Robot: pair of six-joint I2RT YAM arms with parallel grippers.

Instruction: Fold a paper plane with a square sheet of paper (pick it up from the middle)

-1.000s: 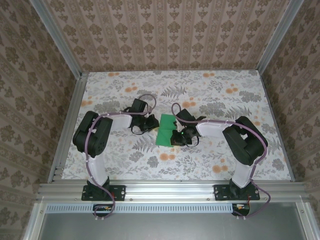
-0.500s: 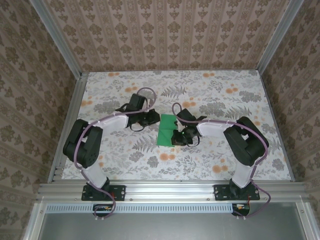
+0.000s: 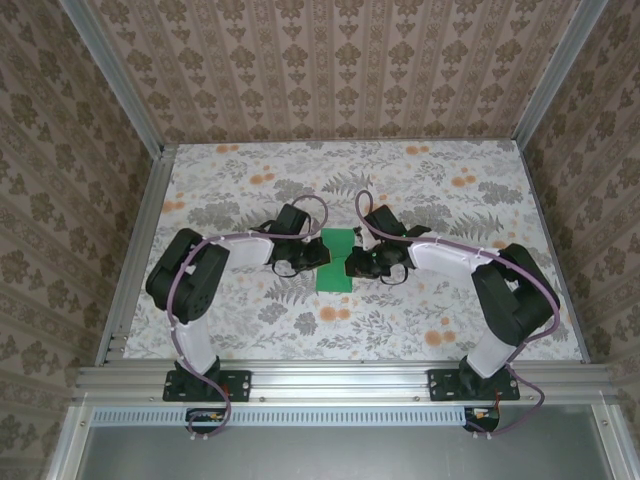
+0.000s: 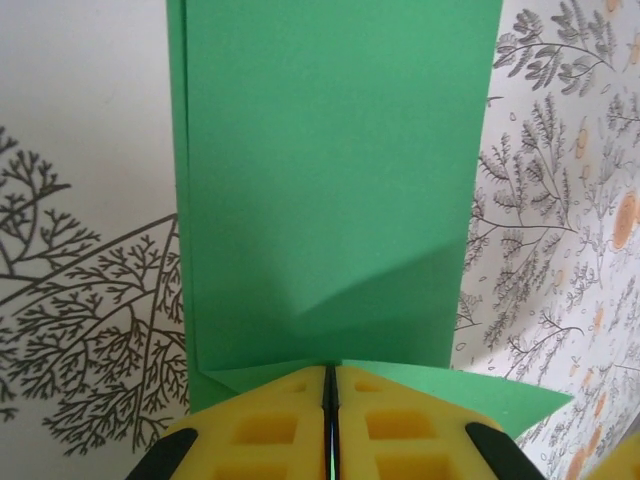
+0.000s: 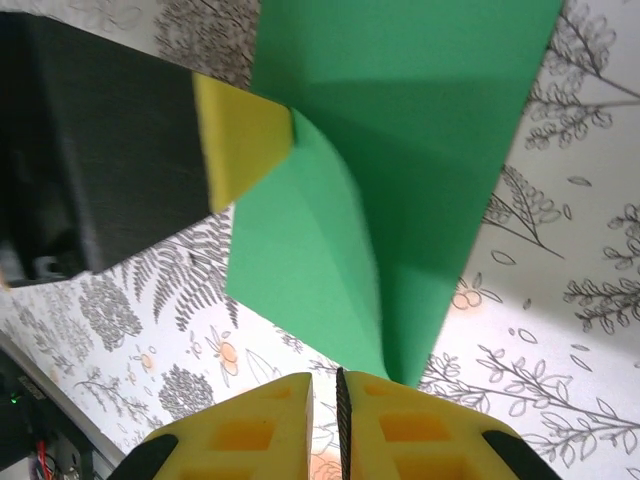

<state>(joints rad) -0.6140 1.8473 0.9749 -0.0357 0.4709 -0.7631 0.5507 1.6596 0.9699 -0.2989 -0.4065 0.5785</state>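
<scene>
The green paper sheet (image 3: 338, 242), folded into a narrow strip, lies at the centre of the floral table (image 3: 450, 200) between the 2 grippers. The left gripper (image 4: 328, 388) is clamped on 1 long edge, with green showing between its yellow pads. The right gripper (image 5: 326, 385) stands almost closed at the opposite edge; we cannot tell whether it grips. For a clean crease, we judge that both sides need level, equal tension and aligned edges. The long axis runs from the arm bases toward the far wall. We make out no nose.
</scene>
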